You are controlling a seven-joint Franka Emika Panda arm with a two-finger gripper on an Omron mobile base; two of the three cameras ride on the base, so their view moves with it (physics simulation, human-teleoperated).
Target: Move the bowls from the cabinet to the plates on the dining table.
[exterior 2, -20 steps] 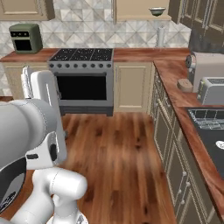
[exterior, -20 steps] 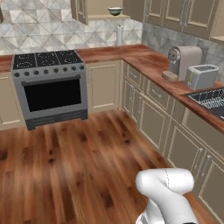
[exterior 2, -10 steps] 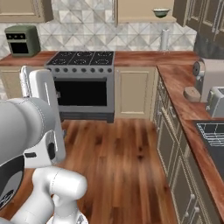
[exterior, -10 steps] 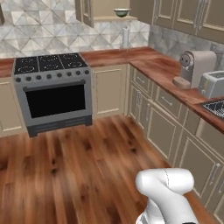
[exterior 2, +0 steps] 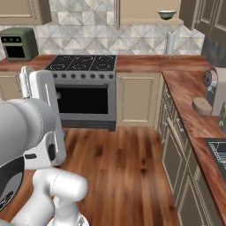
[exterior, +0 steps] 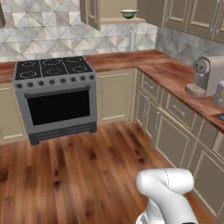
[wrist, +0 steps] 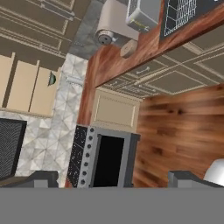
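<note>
Two-finger gripper [wrist: 113,178] seen from the hand camera: its two dark fingertips [wrist: 40,178] stand far apart at the lower edge, jaws spread wide with nothing between them.

Small, deep, pale green-white ceramic bowl [exterior: 128,14]: it rests on the open shelf of the tan-beige wooden wall cabinet [exterior: 114,10], well ahead of the gripper and above it. In the right base view the same bowl [exterior 2: 167,15] sits on the shelf near the cabinet [exterior 2: 141,11] corner; in the hand view it appears as a small dark-rimmed shape [wrist: 52,78] against the shelf, far beyond the fingertips.

Grey freestanding stove with black cooktop and dark oven window [exterior: 56,98]: it stands across the wood-plank floor [exterior: 87,175] from the gripper, and lies directly ahead between the fingertips in the hand view [wrist: 101,156].

White paper-towel roll on an upright holder [exterior: 131,40]: it stands on the reddish-brown wood counter [exterior: 131,60] beneath the bowl's shelf.

Beige coffee machine [exterior: 205,75]: on the counter run to the gripper's right.

Olive-green toaster oven [exterior 2: 17,43]: on the counter left of the stove.
</note>
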